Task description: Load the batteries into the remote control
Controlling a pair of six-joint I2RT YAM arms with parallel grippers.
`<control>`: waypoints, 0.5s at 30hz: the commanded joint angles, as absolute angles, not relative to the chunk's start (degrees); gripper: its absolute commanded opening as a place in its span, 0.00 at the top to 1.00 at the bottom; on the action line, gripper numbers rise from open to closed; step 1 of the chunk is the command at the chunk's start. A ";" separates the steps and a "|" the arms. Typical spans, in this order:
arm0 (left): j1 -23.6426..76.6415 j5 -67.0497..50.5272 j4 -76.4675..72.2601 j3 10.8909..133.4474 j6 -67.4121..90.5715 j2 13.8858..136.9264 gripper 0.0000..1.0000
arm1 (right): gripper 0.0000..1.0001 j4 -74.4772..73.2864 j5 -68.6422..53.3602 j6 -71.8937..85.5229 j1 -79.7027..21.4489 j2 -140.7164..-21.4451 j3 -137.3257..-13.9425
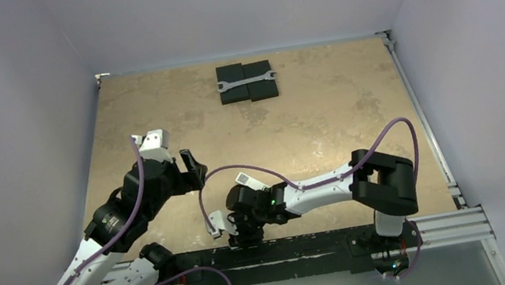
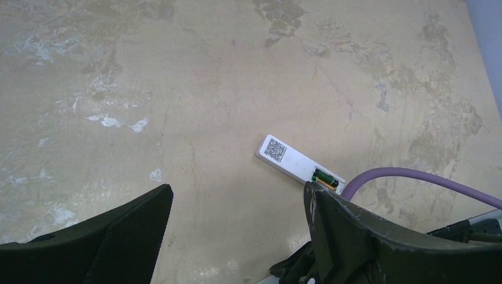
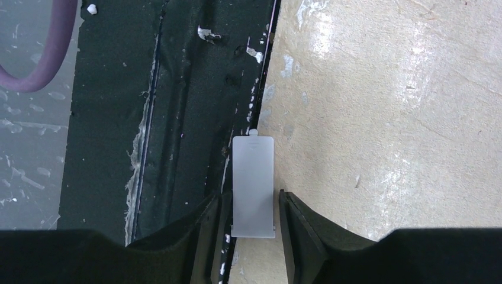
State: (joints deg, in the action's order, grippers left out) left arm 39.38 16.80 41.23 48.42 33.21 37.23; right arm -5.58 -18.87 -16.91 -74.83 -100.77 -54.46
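While my left gripper [image 2: 237,189] hangs w/ fingers spread, the remote control [image 2: 291,158] lies back-up on the table [image 2: 177,89], batteries [image 2: 324,176] in its bay. My right gripper [image 3: 250,198] brackets the white cover [image 3: 253,171] at the near edge; can't tell if it's clamped.

A: Remote control [image 2: 294,160] position?
B: Left wrist view, right of centre. Batteries [image 2: 324,177] sit in its lower-right end.
A: Cover [image 3: 253,186]?
B: Lower centre, between right gripper [image 3: 250,198] fingers. Wrench [image 1: 246,81] on pads [image 1: 260,91], top centre overhead.
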 commanded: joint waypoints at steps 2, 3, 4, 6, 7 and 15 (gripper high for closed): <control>39.02 17.65 39.96 49.33 31.91 36.66 0.18 | 0.57 -12.10 -15.74 -14.52 -74.88 -102.93 -55.21; 39.02 17.74 39.93 49.31 31.88 36.65 0.18 | 0.58 -12.20 -15.55 -14.25 -74.93 -103.11 -55.38; 39.05 17.69 39.94 49.36 31.98 36.72 0.18 | 0.59 -12.36 -15.32 -13.98 -74.97 -103.36 -55.58; 39.07 17.58 39.91 49.23 31.99 36.73 0.18 | 0.61 -12.37 -14.49 -13.32 -75.05 -103.76 -55.84; 39.03 17.58 39.85 49.18 31.97 36.66 0.18 | 0.63 -12.47 -14.24 -13.17 -75.13 -103.94 -56.00; 39.02 17.53 39.72 48.80 32.08 36.65 0.18 | 0.73 -13.32 -13.51 -12.28 -75.41 -103.58 -56.44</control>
